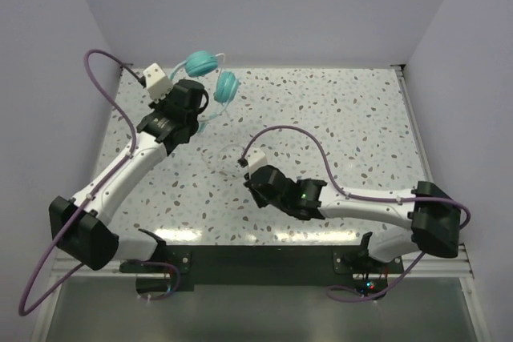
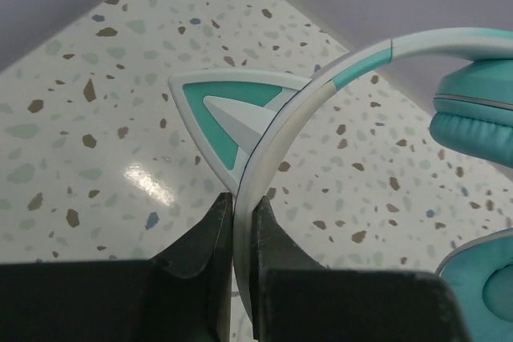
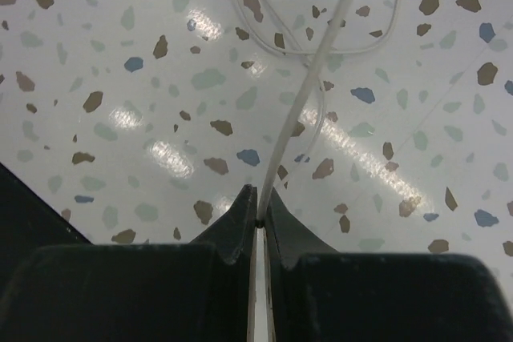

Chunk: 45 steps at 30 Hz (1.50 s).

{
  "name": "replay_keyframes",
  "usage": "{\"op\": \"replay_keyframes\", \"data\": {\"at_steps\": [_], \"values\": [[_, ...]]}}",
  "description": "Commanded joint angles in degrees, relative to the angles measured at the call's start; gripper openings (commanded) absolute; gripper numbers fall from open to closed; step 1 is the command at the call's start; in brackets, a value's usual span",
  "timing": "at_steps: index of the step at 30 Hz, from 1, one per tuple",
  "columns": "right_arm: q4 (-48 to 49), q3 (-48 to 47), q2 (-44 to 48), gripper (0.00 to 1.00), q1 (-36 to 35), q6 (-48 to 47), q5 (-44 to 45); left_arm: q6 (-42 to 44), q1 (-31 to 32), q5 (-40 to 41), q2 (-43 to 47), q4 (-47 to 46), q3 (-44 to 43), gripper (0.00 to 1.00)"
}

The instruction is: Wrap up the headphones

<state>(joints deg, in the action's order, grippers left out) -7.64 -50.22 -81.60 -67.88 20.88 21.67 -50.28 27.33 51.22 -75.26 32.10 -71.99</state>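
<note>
A: Left gripper (image 2: pixel 240 207)?
B: Held the smooth curved pale headband (image 2: pixel 264 150) of teal round-cupped headphones (image 1: pixel 200 62) — at far-left of speckled terrazzo table (image 1: pixel 337 118).
A: Right gripper (image 3: pixel 258 198)?
B: Pinched a thin pale cable (image 3: pixel 309 86) — straight, above the table.

Table (image 1: pixel 337 118): white speckled top with flecks of brown, teal and blue. Plain pale lilac walls (image 1: pixel 280 6) close it in at the back, left and right; no windows in view. Ahead of the left gripper (image 2: pixel 240 204), two wall faces run down to the tabletop edge. Bright glare patches (image 3: pixel 172 158) lie on the top, just ahead and to the left of the right gripper (image 3: pixel 258 196). Behind both grippers, a dark strip (image 1: pixel 264 255) runs along the table's near edge.
</note>
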Motion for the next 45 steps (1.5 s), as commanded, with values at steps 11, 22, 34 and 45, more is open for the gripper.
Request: {"op": "replay_keyframes", "data": {"at_steps": [11,22,34,45], "values": [[-23.03,-15.59,9.53,0.00,0.46,-12.97,16.29,15.64,-0.53,-1.73,-7.00,-20.22,8.35,0.00],[-20.93,-25.80,4.62,0.00,10.13,-20.52,8.39,26.36,8.87,-17.01,-7.53,-28.48,12.83,0.00],[-21.36,-25.37,6.62,0.00,12.42,-19.06,-0.57,27.53,10.82,-20.28,-8.58,-24.91,9.16,0.00],[-24.09,-26.25,11.11,0.00,12.42,-20.27,1.09,31.29,10.55,-23.28,-11.92,-22.17,4.05,0.00]]}}
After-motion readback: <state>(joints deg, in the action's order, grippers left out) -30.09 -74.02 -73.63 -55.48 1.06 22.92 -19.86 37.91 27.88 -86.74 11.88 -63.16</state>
